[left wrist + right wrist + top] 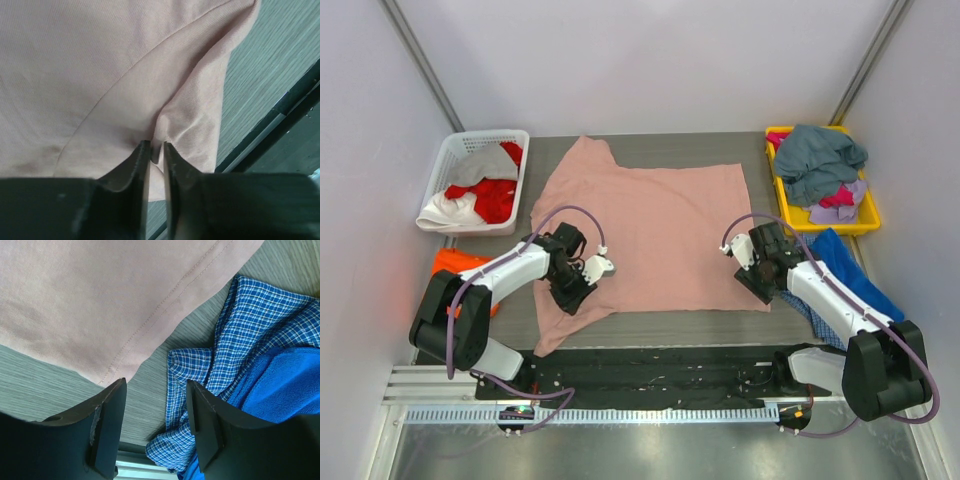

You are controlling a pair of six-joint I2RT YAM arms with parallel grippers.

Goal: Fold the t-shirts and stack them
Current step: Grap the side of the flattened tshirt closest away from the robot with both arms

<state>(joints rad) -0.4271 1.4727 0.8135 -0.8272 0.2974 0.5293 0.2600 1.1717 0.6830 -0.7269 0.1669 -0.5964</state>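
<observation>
A large dusty-pink t-shirt (650, 230) lies spread across the middle of the table. My left gripper (582, 284) is at its near left part, shut on a pinched ridge of the pink fabric (172, 125); its tip (156, 147) shows the cloth between the jaws. My right gripper (760, 280) is open and empty, over bare table just off the shirt's near right corner (112, 377). A bright orange shirt (455, 265) lies under my left arm. A blue shirt (855, 275) and a blue checked cloth (235, 340) lie right of my right gripper.
A white basket (455, 150) at the back left holds red, white and grey shirts. A yellow tray (865, 222) at the back right holds a grey-teal shirt (820, 160) and pink and lilac cloth. A black rail (650, 375) runs along the table's near edge.
</observation>
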